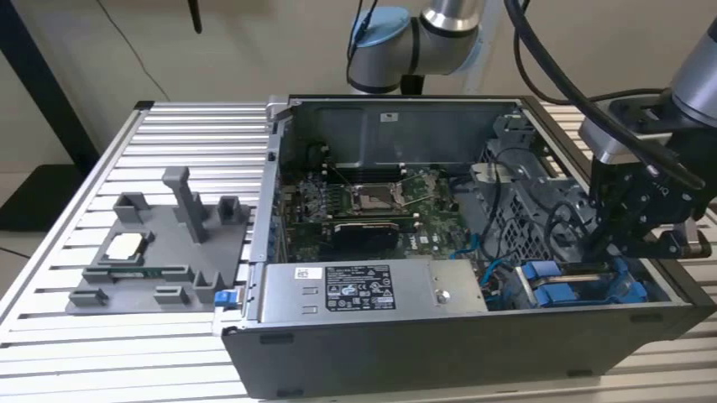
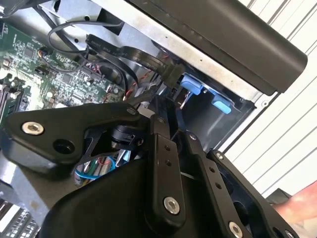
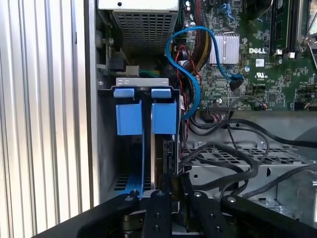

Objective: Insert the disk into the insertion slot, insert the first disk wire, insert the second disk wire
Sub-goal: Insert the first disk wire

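Note:
The disk [image 3: 163, 116] stands on edge in the drive bay at the case's corner, its blue carrier tabs facing out; in the exterior view the blue carrier [image 1: 560, 292] sits at the case's front right. My gripper [image 1: 614, 252] hangs directly over that bay. In both wrist views the fingers [image 3: 158, 203] stand close together, and my gripper [image 3: 173, 191] is shut on a black disk wire connector [image 2: 171, 74] right at the disk's edge. Flat black wires [image 2: 124, 49] run from the connector toward the motherboard. Whether the connector is fully seated is hidden by the fingers.
The open computer case [image 1: 448, 353] lies on a slatted table. Inside are a motherboard [image 1: 370, 201], a labelled power supply [image 1: 358, 290], a blue cable [image 3: 190, 74] and black cable loops [image 3: 233, 148] beside the bay. A grey fixture [image 1: 157, 252] sits on the exterior view's left.

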`<action>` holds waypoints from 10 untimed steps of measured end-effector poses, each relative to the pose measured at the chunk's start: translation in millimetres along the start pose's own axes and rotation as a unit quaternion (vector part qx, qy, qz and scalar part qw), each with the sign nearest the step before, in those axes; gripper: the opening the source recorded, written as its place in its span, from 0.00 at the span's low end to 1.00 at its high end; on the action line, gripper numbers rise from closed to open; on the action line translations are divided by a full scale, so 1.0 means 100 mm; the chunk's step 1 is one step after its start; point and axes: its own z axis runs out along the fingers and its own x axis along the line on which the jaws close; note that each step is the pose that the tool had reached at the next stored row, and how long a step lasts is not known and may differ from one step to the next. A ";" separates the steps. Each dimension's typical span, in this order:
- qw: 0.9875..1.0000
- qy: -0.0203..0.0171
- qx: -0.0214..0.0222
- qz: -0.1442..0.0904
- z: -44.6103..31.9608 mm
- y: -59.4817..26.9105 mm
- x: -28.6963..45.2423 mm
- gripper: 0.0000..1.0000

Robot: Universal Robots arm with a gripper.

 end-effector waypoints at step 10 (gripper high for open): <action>1.000 -0.001 0.000 0.000 0.010 -0.009 0.015 0.19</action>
